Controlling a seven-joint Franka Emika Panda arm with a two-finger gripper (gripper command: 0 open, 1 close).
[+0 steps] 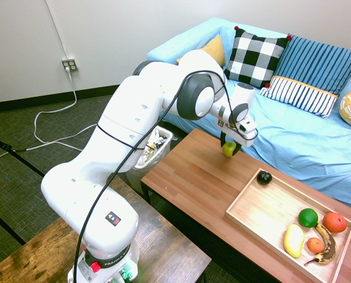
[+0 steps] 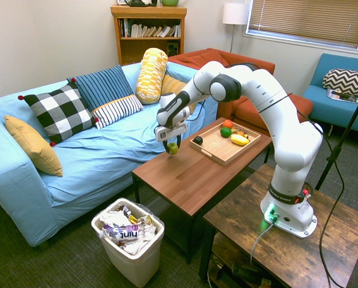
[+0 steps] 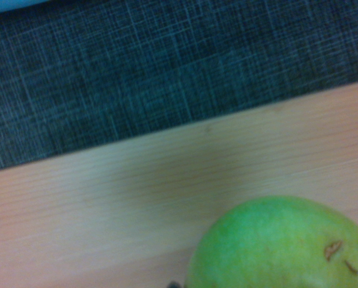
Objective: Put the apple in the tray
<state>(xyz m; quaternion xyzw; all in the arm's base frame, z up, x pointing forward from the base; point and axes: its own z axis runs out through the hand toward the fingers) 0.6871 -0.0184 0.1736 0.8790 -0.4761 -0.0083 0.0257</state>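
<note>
My gripper (image 1: pixel 229 148) is shut on the yellow-green apple (image 1: pixel 228 150) and holds it a little above the far edge of the brown coffee table (image 1: pixel 193 177), close to the sofa. In the second exterior view the apple (image 2: pixel 173 148) hangs clear of the tabletop under the gripper (image 2: pixel 172 146). The wrist view shows the apple (image 3: pixel 284 246) large, with the table edge and dark carpet behind it. The light wooden tray (image 1: pixel 264 209) lies at the table's other end, apart from the apple, and the tray (image 2: pixel 218 149) also shows in the second exterior view.
In the tray lie a dark round fruit (image 1: pixel 264 177) in one corner, and a green fruit (image 1: pixel 308 217), orange fruits (image 1: pixel 334 221), a yellow fruit (image 1: pixel 293 240) and a brown banana (image 1: pixel 327 247) at the other end. A blue sofa (image 1: pixel 293 130) runs behind the table. A bin (image 2: pixel 128 237) stands on the floor.
</note>
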